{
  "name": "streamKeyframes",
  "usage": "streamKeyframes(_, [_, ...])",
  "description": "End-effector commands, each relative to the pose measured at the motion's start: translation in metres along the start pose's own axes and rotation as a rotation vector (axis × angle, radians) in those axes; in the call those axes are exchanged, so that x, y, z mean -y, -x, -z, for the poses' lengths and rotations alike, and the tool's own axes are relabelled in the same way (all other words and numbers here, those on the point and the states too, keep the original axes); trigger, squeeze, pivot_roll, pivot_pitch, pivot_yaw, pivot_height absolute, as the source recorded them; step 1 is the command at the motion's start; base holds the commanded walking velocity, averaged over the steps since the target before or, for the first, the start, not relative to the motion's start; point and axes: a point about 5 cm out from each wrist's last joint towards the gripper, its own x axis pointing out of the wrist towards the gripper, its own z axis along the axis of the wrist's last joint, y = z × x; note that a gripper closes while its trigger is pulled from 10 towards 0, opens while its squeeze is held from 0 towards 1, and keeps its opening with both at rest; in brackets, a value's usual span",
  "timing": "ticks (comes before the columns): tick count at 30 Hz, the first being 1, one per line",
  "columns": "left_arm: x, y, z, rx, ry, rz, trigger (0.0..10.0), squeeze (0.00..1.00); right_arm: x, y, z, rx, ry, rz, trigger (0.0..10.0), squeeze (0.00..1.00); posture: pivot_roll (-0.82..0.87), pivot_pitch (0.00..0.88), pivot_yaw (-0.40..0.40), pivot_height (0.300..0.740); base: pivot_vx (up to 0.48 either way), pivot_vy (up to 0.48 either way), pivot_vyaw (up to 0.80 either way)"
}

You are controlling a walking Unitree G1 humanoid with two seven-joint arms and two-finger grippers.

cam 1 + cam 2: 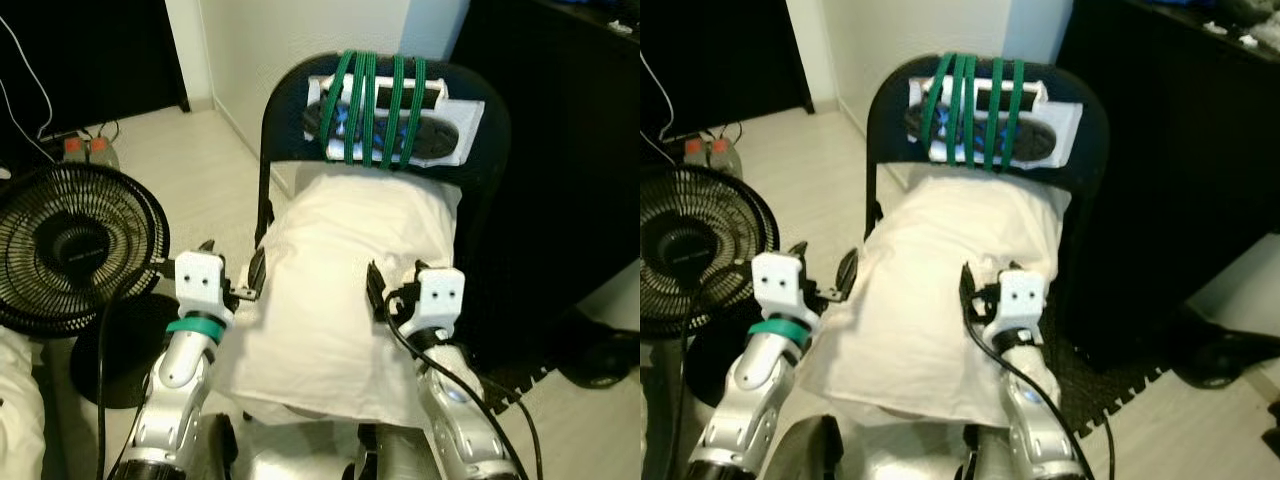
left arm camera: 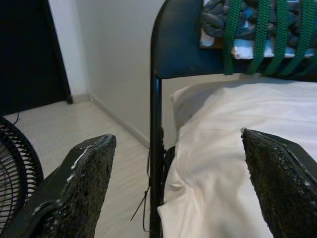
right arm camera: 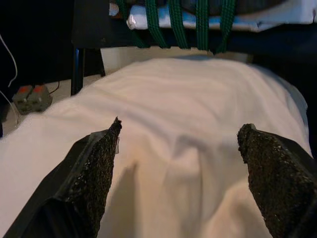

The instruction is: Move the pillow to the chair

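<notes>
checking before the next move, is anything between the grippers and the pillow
Nothing visible. The pillow already lies on the chair; the open right gripper is over it, and the open left gripper is at its edge.

Our arms are silver, with white wrist blocks; the left hand (image 1: 232, 268) has a teal band, the right hand (image 1: 395, 285) black cables.

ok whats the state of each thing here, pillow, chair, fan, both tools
pillow: lying on the chair seat, top against the backrest
chair: upright, device strapped to backrest with green cords
fan: standing on the floor, left of the chair
left tool: open, at pillow's left edge
right tool: open, over the pillow
</notes>
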Motion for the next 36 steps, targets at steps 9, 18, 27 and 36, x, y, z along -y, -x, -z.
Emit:
streamKeyframes(9, [0.014,-0.003,0.003,-0.019,-0.002,0.060,10.0,0.00,-0.004,-0.002,0.002,-0.012,-0.043,0.019,10.0,0.00,0.01,0.028,0.016,0.685,0.000,0.000,0.00])
streamKeyframes(18, [0.016,-0.007,0.006,-0.024,0.011,0.045,10.0,0.00,-0.017,-0.002,0.003,-0.028,-0.056,-0.017,10.0,0.00,0.00,0.028,0.035,0.720,0.000,0.000,0.00])
streamKeyframes(27, [0.016,-0.007,0.004,-0.023,-0.001,0.062,10.0,0.00,-0.017,-0.002,0.001,-0.026,-0.045,-0.032,10.0,0.00,-0.01,0.028,0.042,0.740,0.000,0.000,0.00])
streamKeyframes(36, [0.001,-0.002,0.011,-0.045,0.006,-0.017,10.0,0.00,-0.021,0.001,0.012,-0.092,-0.071,-0.069,10.0,0.00,0.01,0.024,0.027,0.740,0.000,0.000,0.00])
